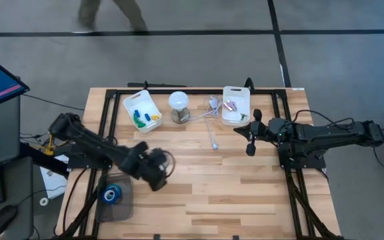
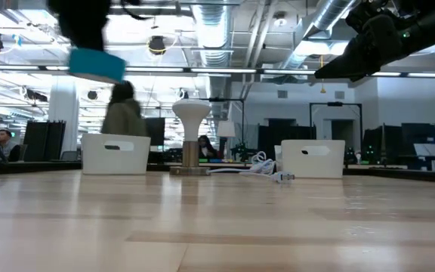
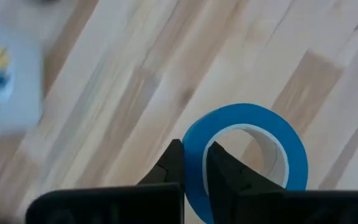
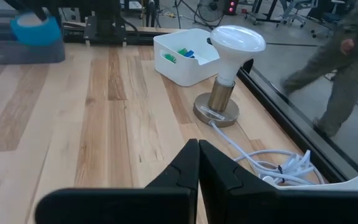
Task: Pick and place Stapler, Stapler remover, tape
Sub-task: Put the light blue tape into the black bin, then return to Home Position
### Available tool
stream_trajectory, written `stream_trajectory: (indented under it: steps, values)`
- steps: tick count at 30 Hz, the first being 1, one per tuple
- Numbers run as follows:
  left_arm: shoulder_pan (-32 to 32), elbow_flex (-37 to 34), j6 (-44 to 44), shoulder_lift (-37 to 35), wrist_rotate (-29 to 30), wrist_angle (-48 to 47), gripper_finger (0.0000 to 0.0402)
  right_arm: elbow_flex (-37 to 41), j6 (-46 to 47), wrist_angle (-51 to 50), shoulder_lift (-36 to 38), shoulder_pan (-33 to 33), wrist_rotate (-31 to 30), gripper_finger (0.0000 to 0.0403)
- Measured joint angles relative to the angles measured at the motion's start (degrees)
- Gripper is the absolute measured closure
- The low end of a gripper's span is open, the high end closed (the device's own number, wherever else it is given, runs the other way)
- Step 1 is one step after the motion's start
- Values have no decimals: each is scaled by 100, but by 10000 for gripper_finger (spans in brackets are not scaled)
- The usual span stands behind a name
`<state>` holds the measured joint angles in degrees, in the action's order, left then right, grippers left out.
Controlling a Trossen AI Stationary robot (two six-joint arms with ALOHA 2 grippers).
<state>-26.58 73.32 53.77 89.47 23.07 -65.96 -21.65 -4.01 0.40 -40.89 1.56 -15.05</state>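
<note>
Left gripper [image 3: 193,163] has a roll of blue tape [image 3: 247,155] pinched by its wall, lifted clear of the table [image 1: 232,187].

Closest in, the two dark fingers clamp one side of the ring, one finger outside, one inside the pale core; the roll hangs roughly flat, its hole facing up above the pale wood planks, the band smooth and bright blue; another blue roll [image 1: 111,194] lies flat in a clear tray [image 1: 122,212] at the near left corner; farther back, a white bin [image 1: 142,110], a mushroom-shaped white lamp [image 1: 179,107] and a second white bin [image 1: 235,105]; the right gripper [image 4: 198,163] hovers near that bin, fingers pressed together on nothing.
</note>
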Motion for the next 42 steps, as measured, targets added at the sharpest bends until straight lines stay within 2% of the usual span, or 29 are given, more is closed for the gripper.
stream_trajectory:
  steps: [4, 9, 17, 21, 25, 30, 34, 42]
  values:
    - [-633, 0, 1250, -231, -46, -836, 386, 0, 0, 0, 1, 0, 0, 403]
    - [-1520, -28, 2681, -252, -459, -1349, 386, 0, 0, -9, -1, 0, 0, 403]
    - [-2852, -920, 4873, -245, -1526, -1266, 386, 0, -52, -8, 0, 0, -2, 403]
    - [-3398, -1481, 5775, -243, -1621, -753, 386, 0, -52, -7, 0, 0, -2, 403]
    - [-3577, -1974, 6074, -267, -1508, 63, 386, 0, -50, -2, -1, 0, -2, 403]
    - [-3567, -2164, 6067, -290, -1133, 433, 380, 0, -50, 0, -1, 0, -2, 403]
    - [-3552, -2258, 6031, -282, -672, 368, 342, 0, -50, -2, 0, 0, -2, 403]
    - [-3344, -2459, 6055, -440, -663, 317, 256, 0, -48, -3, -1, 2, -2, 403]
